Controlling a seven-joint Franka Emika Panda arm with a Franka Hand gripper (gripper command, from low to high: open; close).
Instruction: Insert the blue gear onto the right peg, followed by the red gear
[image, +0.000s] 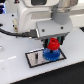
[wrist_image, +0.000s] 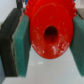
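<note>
In the exterior view the blue gear (image: 50, 54) lies on the grey black-rimmed base plate (image: 35, 58), toward that view's right end. The peg's dark tip shows at its centre. Just above it is the red gear (image: 53, 45), held between the fingers of my gripper (image: 54, 45). The wrist view is filled by the red gear (wrist_image: 50, 31) with its dark centre hole, clamped between two teal pads (wrist_image: 22, 44). A thin dark pin (image: 36, 56) stands on the plate toward the exterior view's left.
A black cable (image: 15, 34) runs across the white table (image: 15, 70) from the exterior view's left toward the arm. The arm's white body (image: 50, 12) fills the upper part of that view.
</note>
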